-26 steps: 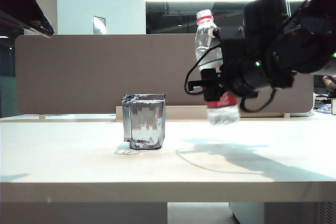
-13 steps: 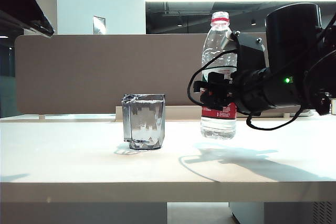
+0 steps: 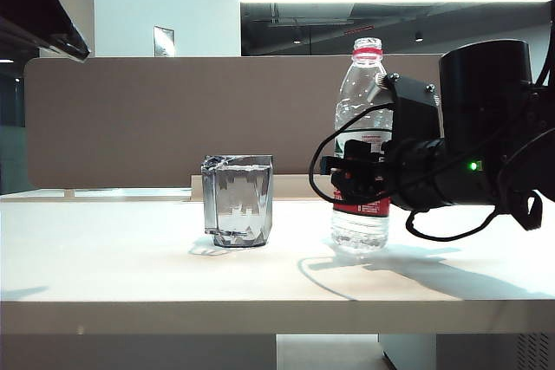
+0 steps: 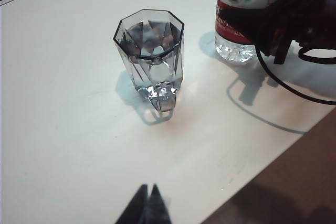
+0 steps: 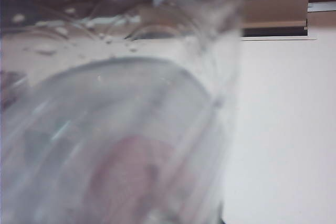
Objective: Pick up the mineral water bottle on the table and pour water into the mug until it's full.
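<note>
The mineral water bottle (image 3: 361,149) is being held upright at the label by the right gripper (image 3: 354,175), its base resting on, or just above, the worktop (image 3: 130,270), on the right of the exterior view and near the mug (image 3: 238,200). The fingers are being pinched across the red-and-white label, low on the body, with the uncapped neck standing well above them. In the right wrist view the bottle is filling almost the whole picture as a blur, so contact of the base with the worktop cannot be confirmed there.

The main risk is judged to be a tip-over on release: if the base is being set down off level, or the fingers are being spread while one still drags on the label, the tall, open bottle could be pulled sideways and water spilled toward the mug. A squeeze on the thin plastic could likewise push water out of the open neck.

The mug is standing upright, apart from the bottle, handle facing the left wrist camera, and water (image 4: 152,72) appears to be filling it high, though the level is hard to read through the faceted glass.

The left gripper (image 4: 148,203) is being held above the worktop's front edge, well short of the mug, its fingers pressed together with nothing between them.
</note>
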You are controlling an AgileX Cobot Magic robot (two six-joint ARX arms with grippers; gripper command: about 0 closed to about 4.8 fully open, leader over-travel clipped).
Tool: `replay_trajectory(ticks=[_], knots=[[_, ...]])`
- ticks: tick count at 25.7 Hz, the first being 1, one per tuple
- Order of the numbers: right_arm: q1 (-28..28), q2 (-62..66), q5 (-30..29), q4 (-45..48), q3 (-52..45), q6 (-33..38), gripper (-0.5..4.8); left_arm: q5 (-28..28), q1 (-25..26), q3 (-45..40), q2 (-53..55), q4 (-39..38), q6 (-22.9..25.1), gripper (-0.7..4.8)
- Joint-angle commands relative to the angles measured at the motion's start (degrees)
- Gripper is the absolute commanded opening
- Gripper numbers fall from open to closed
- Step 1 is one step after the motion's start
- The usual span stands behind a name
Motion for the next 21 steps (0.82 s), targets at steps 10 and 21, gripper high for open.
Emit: replay_trajectory(ticks=[10,21], knots=[[0.13,-0.44,-1.33,0.83,0.11,-7.74,4.30,0.00,0.07,0.13,-0.11,0.55,0.00,-0.03],[0.13,-10.43,-1.29,1.16,-12.07,-10.40,4.42,0.02,0.07,0.13,-0.11,0.55,0.00,-0.02]])
